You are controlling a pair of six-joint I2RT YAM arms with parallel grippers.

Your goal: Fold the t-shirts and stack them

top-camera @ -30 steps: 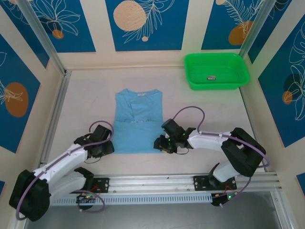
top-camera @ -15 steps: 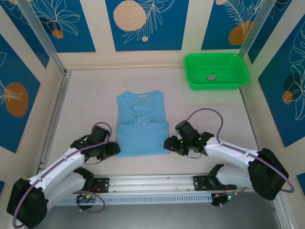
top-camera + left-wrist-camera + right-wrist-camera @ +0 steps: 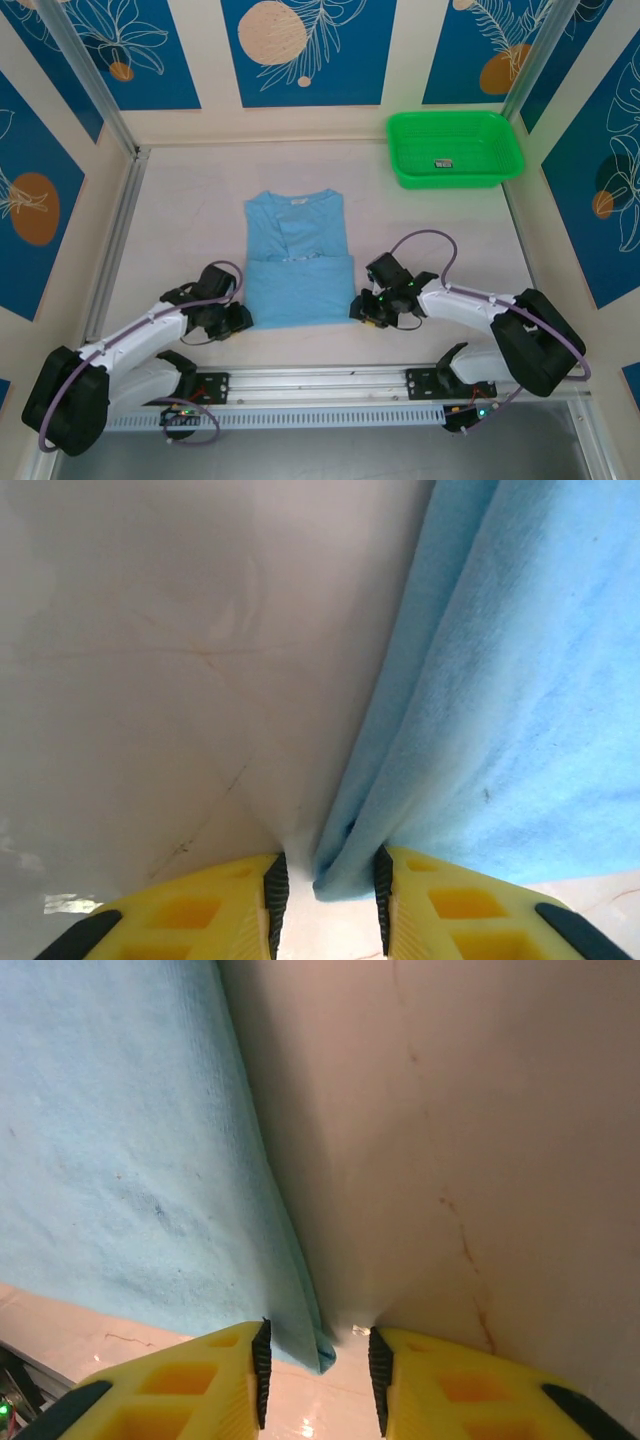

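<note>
- Under everything, the pale desk [image 3: 180, 230] lies bare around the cloth. The wrist cameras show faint scratches and creases in its surface.
- Behind and at both sides, cream walls with blue flower panels [image 3: 308, 50] close the desk in, and a metal rail [image 3: 400, 385] runs along its near edge.
- In the middle of the desk lies the sky-blue t-shirt [image 3: 295, 255], sleeves turned in and collar towards the back wall. Its near half is a doubled layer, slightly wider than the far half.
- In the far right corner stands the green basket [image 3: 452, 181], well apart from the t-shirt.
- The left pincer [image 3: 240, 318] sits low at the t-shirt's near left corner, closing. Its yellow fingers [image 3: 200, 910] stand a little apart with the doubled cloth corner between them; the cloth touches one pad and leaves a gap at the other.
- The right pincer [image 3: 360, 310] sits at the near right corner, likewise closing. The cloth edge ends between its pads, with bare desk before the outer one.
- Inside the basket lies a small dark thing [image 3: 444, 163], too small to make out.
</note>
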